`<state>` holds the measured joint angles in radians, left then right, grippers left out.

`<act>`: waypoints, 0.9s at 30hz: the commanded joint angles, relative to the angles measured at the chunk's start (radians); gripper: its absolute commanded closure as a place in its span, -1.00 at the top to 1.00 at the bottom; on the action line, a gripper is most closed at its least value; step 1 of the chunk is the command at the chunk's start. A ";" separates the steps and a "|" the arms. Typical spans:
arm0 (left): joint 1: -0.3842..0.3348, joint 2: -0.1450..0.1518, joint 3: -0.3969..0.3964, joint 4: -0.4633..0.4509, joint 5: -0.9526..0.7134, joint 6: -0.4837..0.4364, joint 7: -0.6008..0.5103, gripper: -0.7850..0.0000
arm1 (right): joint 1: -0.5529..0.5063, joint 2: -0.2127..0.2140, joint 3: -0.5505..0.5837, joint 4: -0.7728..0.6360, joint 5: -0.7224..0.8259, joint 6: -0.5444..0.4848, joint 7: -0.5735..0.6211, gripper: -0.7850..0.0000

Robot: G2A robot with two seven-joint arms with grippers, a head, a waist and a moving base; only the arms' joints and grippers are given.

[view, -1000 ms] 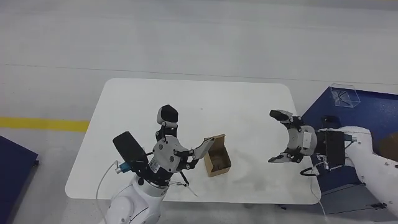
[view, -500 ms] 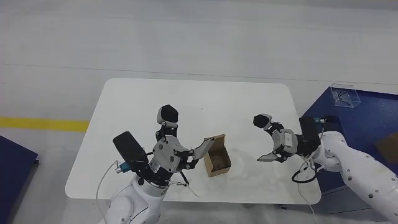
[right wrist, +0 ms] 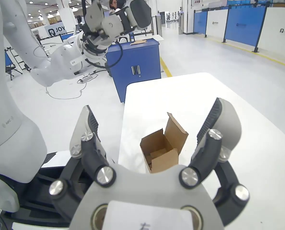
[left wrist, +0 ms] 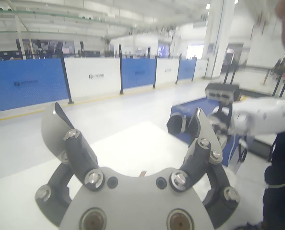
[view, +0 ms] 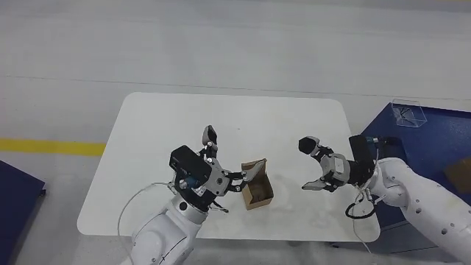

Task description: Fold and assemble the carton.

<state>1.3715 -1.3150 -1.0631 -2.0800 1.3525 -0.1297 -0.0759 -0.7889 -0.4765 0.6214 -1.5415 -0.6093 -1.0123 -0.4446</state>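
Note:
A small brown carton (view: 257, 182) stands on the white table (view: 169, 125) near its front edge, top open and one flap upright. In the right wrist view the carton (right wrist: 160, 149) sits just ahead between the fingers, with loose inner flaps showing inside. My right gripper (view: 307, 165) hovers open to the right of the carton, facing it with a gap between. My left gripper (view: 225, 159) is open just left of the carton, tilted up and holding nothing. The left wrist view has its fingers (left wrist: 55, 111) spread wide, pointing across the table.
A blue cabinet (view: 419, 129) with a clear plastic box (view: 407, 112) on it stands off the table's right end. Another blue cabinet (view: 15, 191) is off the left end. The far half of the table is bare.
My right gripper moved left across the table toward the carton, then nearly stopped. My left wrist turned and swung, so its gripper now points up and across beside the carton.

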 commanded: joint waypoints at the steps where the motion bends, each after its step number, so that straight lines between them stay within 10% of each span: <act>1: -0.007 0.001 -0.002 -0.003 0.009 -0.003 -0.104 1.00 | 0.016 0.025 -0.015 -0.020 0.214 0.000 0.163 1.00; 12: -0.061 -0.020 0.010 0.049 -0.163 0.166 -0.408 1.00 | 0.186 0.049 -0.078 0.127 1.521 0.098 1.245 1.00; 19: -0.061 -0.020 0.010 0.049 -0.163 0.166 -0.408 1.00 | 0.192 0.045 -0.073 0.127 1.565 0.083 1.262 1.00; 23: -0.070 -0.020 0.002 0.114 -0.177 0.176 -0.463 1.00 | 0.150 0.032 -0.054 0.102 1.923 0.225 1.229 1.00; 27: -0.128 -0.024 0.056 0.195 -0.024 0.208 -0.572 1.00 | 0.181 0.024 -0.049 0.161 1.642 0.360 1.243 1.00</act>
<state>1.2565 -1.3381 -1.0259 -1.9047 1.2550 0.0670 -0.6226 -0.6119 -0.4483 0.5780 -1.3752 1.1421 -0.7052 0.7733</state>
